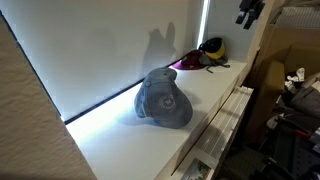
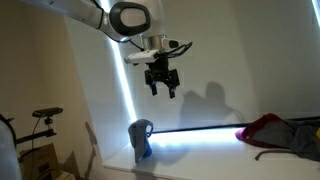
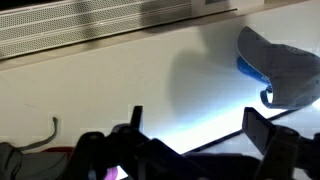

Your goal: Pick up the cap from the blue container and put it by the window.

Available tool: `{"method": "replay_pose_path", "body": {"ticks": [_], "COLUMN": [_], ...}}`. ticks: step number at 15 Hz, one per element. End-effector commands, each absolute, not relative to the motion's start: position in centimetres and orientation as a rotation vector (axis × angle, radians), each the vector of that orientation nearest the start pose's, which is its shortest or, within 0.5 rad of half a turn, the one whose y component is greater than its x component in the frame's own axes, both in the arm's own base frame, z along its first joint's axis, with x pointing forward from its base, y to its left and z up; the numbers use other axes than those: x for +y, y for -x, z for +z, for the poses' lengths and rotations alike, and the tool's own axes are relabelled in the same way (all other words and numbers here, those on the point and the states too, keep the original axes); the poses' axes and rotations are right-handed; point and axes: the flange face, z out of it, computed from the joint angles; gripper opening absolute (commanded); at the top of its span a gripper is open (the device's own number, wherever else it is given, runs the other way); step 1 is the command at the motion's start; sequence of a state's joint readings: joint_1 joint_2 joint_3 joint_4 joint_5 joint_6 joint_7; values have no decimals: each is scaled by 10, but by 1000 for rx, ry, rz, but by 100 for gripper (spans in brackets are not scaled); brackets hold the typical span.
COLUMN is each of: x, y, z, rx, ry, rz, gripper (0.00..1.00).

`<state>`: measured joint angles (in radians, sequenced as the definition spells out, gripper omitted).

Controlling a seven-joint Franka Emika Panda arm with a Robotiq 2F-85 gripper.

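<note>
A white desk (image 1: pixel 215 85) runs along the window (image 1: pixel 100 45), whose bottom strip glows. The cap (image 2: pixel 141 133) sits over the blue container (image 3: pixel 249 70), close to the pane. The descent should centre on the cap's crown, pinch the soft fabric and lift straight up so the container doesn't tip. Above the cap and slightly right, the end effector (image 2: pixel 162 88) hangs well clear, released and empty, pointing down. A purple cap (image 1: pixel 190 62) lies further right.
</note>
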<state>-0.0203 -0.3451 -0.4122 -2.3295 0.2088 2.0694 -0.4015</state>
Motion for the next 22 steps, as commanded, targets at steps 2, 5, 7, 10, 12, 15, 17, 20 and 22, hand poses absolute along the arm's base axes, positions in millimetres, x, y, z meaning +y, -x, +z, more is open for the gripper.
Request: {"method": "replay_pose_path", "body": {"ticks": [2, 5, 7, 10, 12, 15, 17, 20, 22], "x": [-190, -184, -148, -62, -9, 9, 28, 38, 55], "y": [-416, -418, -429, -430, -426, -427, -422, -423, -426], "z": [470, 470, 467, 439, 417, 418, 410, 415, 425], "rx": [155, 129, -32, -213, -358, -416, -488, -515, -523], "ry": [2851, 2860, 2908, 2985, 3024, 3041, 3066, 2992, 2912], "rz": [-250, -245, -152, -27, 79, 107, 147, 15, -130], "gripper": [100, 100, 100, 100, 100, 100, 100, 100, 100]}}
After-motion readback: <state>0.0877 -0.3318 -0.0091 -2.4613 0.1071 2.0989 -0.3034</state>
